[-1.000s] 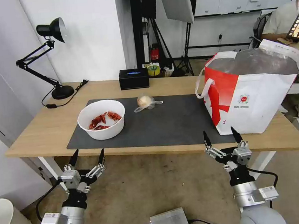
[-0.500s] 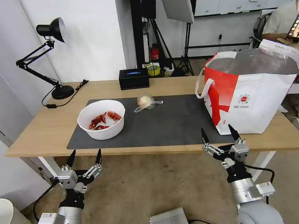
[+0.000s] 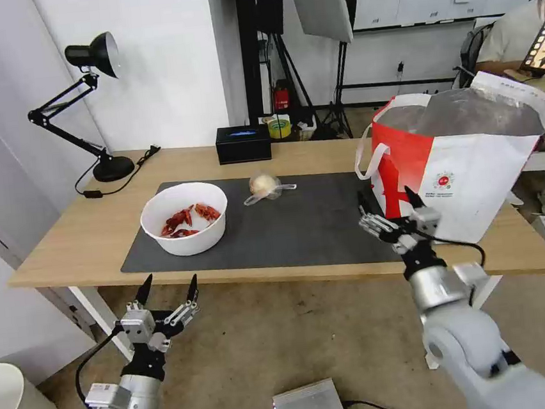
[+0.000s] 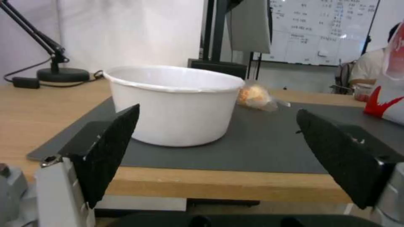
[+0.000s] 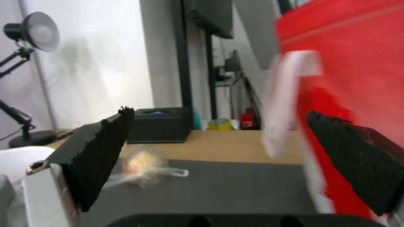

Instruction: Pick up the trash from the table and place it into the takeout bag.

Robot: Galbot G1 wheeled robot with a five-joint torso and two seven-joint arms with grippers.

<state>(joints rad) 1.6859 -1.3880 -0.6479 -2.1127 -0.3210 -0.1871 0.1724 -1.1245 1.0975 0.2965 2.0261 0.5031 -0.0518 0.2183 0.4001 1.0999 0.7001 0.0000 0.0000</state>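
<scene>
Rising from below the front edge of the tabletop, the right gripper (image 3: pixel 390 209) now hangs over the front right part of the dark grey rectangular mat (image 3: pixel 300 227), just beside the red side panel of the large boxy white takeout bag (image 3: pixel 467 160). Its black fingers stand wide apart and hold nothing. The left gripper (image 3: pixel 168 290) has shifted only slightly and sits below the front edge of the long light-wood table (image 3: pixel 70 243), fingers also spread and empty, facing the white round bowl of red crayfish shells (image 3: pixel 186 218).

That bowl rests on the left part of the mat. The clear wrap around a beige lump (image 3: pixel 266 186) lies near the mat's back edge, around its middle. A black rectangular box (image 3: pixel 243 143) and a black desk lamp (image 3: pixel 93 112) stand along the tabletop's back edge.

Judging by this, the right arm is starting a reach toward the trash, probably the wrapped lump, and both pieces remain to be bagged.
</scene>
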